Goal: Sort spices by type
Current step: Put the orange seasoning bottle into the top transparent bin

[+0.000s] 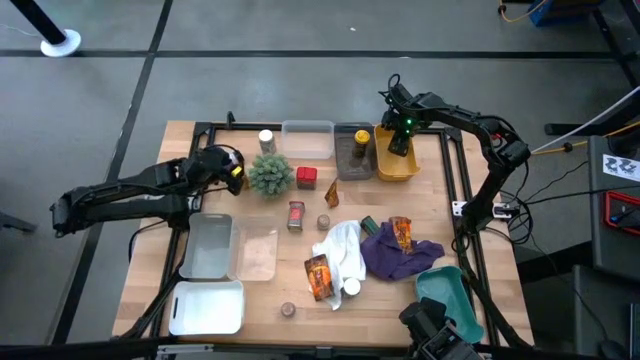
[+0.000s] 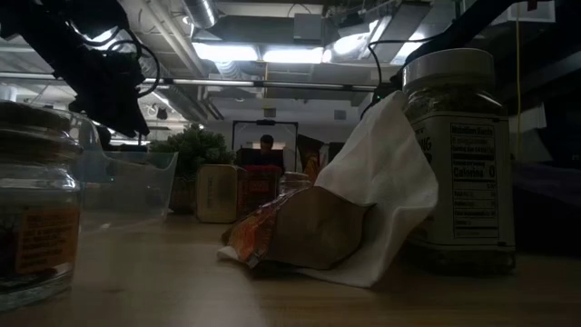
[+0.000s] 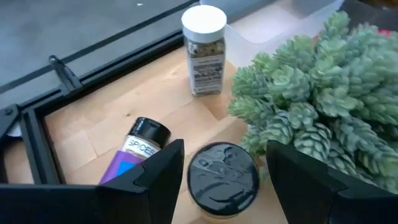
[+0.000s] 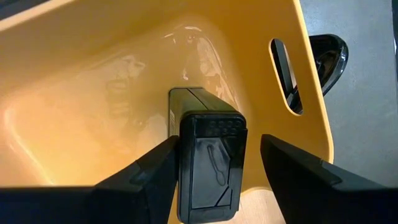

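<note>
Across wooden table (image 1: 300,290), mostly unsorted: spices (image 1: 318,275) strewn near green plant (image 1: 270,174). Right gripper (image 4: 214,163), jaws apart, around black container (image 4: 208,158) inside yellow bin (image 1: 413,167); left gripper (image 3: 225,180), spread around black-lidded jar (image 3: 222,182) beside plant.

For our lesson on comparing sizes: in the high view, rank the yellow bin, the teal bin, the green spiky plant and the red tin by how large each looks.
1. Teal bin.
2. Yellow bin.
3. Green spiky plant.
4. Red tin.
</note>
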